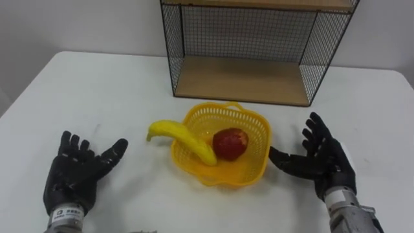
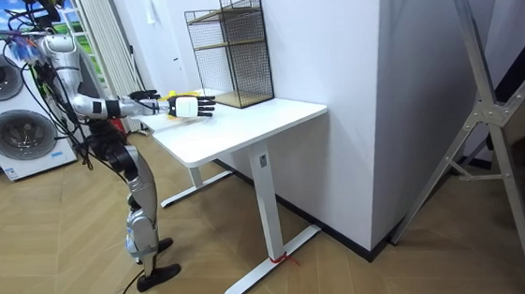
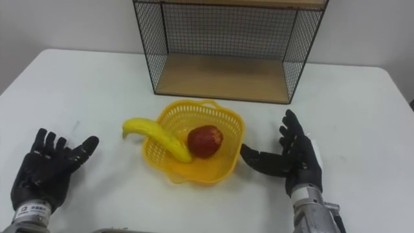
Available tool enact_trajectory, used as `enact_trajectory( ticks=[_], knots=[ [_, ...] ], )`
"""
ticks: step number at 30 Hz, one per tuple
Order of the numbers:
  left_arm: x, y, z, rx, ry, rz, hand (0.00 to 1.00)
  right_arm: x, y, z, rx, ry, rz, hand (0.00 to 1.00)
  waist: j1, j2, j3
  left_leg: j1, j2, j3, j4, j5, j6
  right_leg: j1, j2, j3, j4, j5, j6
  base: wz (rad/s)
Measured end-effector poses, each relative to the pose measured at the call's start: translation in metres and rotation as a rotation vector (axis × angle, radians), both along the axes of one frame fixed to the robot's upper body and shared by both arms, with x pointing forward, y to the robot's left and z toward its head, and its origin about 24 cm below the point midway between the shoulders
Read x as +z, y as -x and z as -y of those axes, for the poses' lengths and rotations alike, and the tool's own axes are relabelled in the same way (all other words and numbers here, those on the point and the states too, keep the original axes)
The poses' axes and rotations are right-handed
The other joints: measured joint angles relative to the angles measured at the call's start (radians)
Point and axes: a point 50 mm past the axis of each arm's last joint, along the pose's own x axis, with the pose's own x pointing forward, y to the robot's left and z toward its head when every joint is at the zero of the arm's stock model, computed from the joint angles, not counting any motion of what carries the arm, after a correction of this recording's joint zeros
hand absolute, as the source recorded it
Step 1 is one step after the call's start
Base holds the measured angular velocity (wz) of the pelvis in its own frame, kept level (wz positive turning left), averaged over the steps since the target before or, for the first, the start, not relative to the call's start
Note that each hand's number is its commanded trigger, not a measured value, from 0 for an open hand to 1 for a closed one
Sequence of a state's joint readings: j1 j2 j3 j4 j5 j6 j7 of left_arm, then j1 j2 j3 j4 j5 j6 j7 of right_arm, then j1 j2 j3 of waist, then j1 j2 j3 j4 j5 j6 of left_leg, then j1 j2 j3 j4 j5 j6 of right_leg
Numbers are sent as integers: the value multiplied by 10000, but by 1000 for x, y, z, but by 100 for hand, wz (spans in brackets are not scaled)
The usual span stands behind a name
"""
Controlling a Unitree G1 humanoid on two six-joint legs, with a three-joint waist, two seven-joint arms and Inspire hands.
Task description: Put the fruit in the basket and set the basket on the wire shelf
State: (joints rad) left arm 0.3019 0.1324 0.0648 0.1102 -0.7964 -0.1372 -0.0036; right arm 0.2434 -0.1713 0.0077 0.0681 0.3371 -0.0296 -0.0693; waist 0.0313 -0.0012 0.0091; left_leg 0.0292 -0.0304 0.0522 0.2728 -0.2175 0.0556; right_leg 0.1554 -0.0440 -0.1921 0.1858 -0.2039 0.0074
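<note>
A yellow plastic basket (image 1: pixel 252 126) (image 3: pixel 226 123) stands on the white table (image 1: pixel 97 90) in front of the wire shelf (image 1: pixel 246 77) (image 3: pixel 226 74). A red apple (image 1: pixel 230 143) (image 3: pixel 204 141) lies inside it. A banana (image 1: pixel 181 137) (image 3: pixel 155 134) rests across the basket's left rim, half in, its stem end sticking out over the table. My right hand (image 1: pixel 321 157) (image 3: pixel 294 155) is open just right of the basket, thumb near its wall, apart from it. My left hand (image 1: pixel 77 173) (image 3: pixel 46 169) lies open, well left of the basket, holding nothing. In the room view the basket (image 2: pixel 182 106) sits between both hands.
The wire shelf has a black mesh frame and a wooden lower board, standing at the table's far side against the wall. In the room view I stand at the table's long front side, with washing machines (image 2: pixel 1 102) behind me.
</note>
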Motion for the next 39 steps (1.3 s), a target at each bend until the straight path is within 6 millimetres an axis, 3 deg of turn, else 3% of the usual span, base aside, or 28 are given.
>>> enact_trajectory(
  ticks=[14,25,31,39],
  knots=[
    [-3,0,5,-889,615,294,0,2,-2,-1,250,203,101,0,-54,112,-47,-74,7,31,10,8,8,-139,-2,42,29,1,1,0],
    [-4,2,13,-1560,1004,466,0,0,-3,-4,-296,-3415,478,0,-296,27,3,-22,14,163,-60,30,30,-72,-12,166,29,1,10,-2],
    [-4,3,13,-1531,953,512,0,-7,-3,-6,-599,-4012,334,0,-540,-65,-4,-4,20,249,-40,29,32,-38,-13,184,26,13,27,0],
    [-5,3,17,-1692,1030,489,0,-8,-2,-5,-798,-4185,292,0,-589,-75,-8,4,20,279,-10,24,43,-80,-16,242,36,33,55,-2]
  ],
)
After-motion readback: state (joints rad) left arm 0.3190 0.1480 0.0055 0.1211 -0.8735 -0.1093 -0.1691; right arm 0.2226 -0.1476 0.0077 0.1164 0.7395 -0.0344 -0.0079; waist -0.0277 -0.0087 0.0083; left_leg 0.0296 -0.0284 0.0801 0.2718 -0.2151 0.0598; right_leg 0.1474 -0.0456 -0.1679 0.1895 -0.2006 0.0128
